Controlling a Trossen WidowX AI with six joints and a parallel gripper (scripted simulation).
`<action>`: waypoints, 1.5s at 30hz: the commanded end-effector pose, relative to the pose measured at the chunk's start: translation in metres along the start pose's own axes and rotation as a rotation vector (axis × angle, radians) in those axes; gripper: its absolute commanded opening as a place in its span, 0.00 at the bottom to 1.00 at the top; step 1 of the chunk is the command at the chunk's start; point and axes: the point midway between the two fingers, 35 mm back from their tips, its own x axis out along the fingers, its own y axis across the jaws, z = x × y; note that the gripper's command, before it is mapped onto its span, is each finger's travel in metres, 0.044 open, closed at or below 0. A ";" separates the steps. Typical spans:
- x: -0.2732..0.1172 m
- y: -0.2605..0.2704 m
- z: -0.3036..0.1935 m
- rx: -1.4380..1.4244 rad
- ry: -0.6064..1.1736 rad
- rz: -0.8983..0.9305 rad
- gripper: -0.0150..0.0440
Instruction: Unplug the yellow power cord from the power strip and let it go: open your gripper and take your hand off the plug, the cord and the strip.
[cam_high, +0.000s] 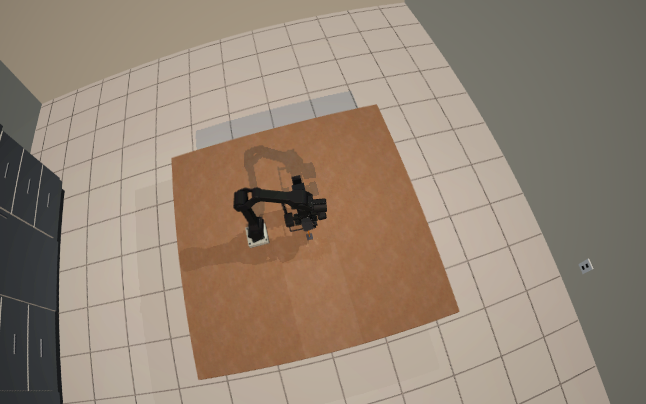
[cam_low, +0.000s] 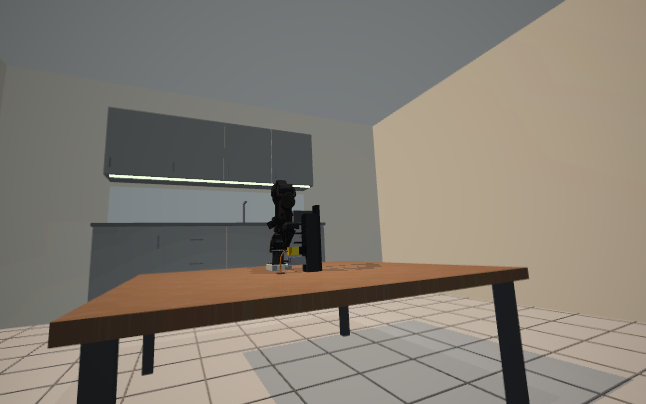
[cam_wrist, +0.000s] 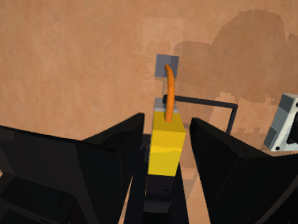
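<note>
Fingers flank yellow plug (cam_wrist: 165, 147), seemingly ungripped; no legible writing.

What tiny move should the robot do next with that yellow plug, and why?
Probably squeeze the pincer shut on the yellow plug. The plug sits between the fingers with a small gap showing on each side, so nothing is gripped yet. The pincer likely needs a hold before it can pull the plug out.

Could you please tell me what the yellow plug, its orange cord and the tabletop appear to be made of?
Yellow plug: likely moulded plastic, flat uniform matte colour.
Orange cord: probably rubber or vinyl sheathing; thin, smoothly curved.
Tabletop: seemingly wood, brown mottled grain, matte finish.
</note>
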 end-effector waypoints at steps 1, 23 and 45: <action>0.000 -0.001 -0.007 0.006 -0.002 -0.002 0.53; 0.012 -0.002 -0.021 0.006 -0.001 -0.002 0.53; 0.010 -0.001 -0.013 0.000 0.001 0.000 0.25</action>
